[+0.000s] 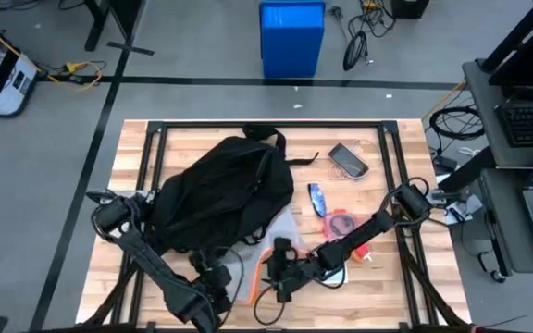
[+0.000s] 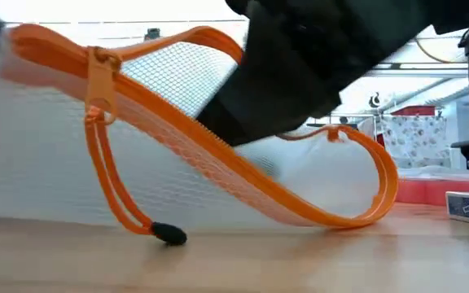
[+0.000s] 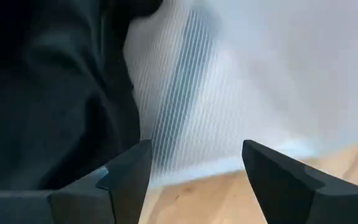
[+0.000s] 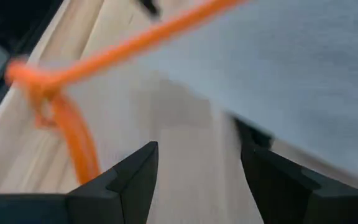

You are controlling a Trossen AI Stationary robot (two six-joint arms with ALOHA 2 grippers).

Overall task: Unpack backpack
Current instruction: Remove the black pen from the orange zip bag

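Backpack [image 1: 218, 192] lies left of centre on the wooden table [image 1: 391, 277], black, slumped. White mesh pouch [image 1: 276, 231] with orange zipper [image 2: 210, 155] pokes out at its lower right edge. Left gripper [image 3: 194, 177] sits low centre-left by the bag's bottom edge, fingers spread, nothing between them. Right gripper [image 4: 197, 171] low centre at the pouch, fingers apart too. Phone [image 1: 348, 159] upper right, small items below it.

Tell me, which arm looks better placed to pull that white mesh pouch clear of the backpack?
Probably the right. Its gripper hangs open right at the orange zipper edge of the mesh pouch. The left gripper, also open, points at the pouch where it meets the backpack, with black fabric crowding one side.
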